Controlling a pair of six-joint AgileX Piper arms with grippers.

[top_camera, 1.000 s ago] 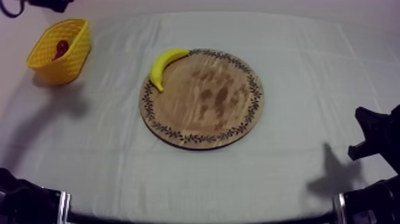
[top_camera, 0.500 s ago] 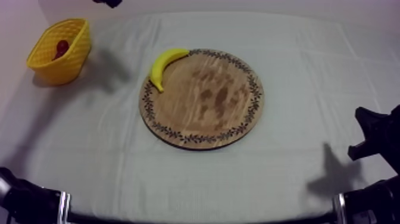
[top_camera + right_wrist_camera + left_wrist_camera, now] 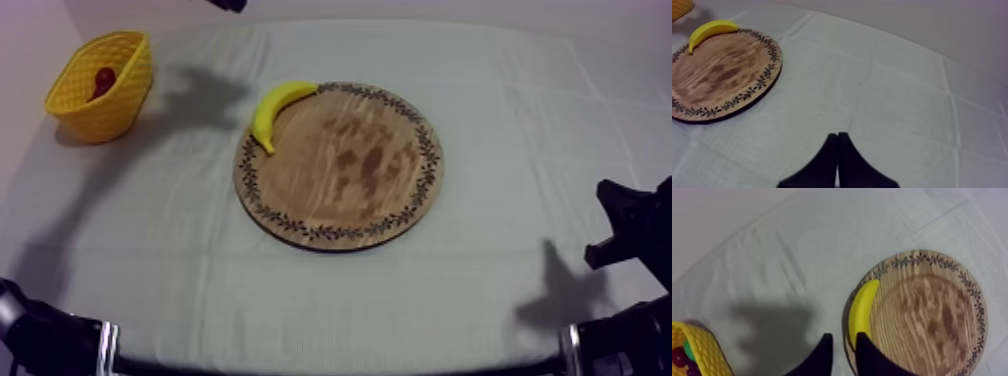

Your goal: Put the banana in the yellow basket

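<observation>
The banana [image 3: 863, 310] is seen on the rim of the board [image 3: 932, 318], basket [image 3: 702, 353] side, its near tip just ahead of the left end effector [image 3: 844, 338], fingers parted, nothing held. The long axis runs away from the gap, so its width can be straddled. Smooth curved skin, grained wood. The right end effector [image 3: 838, 135], closed empty, is parked well apart.

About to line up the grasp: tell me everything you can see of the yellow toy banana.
The yellow toy banana is smooth, plastic-looking and curved. It lies flat along the patterned rim of the round wooden board, on the side toward the yellow basket. Nothing grips it; my left gripper hangs open near one end.
</observation>
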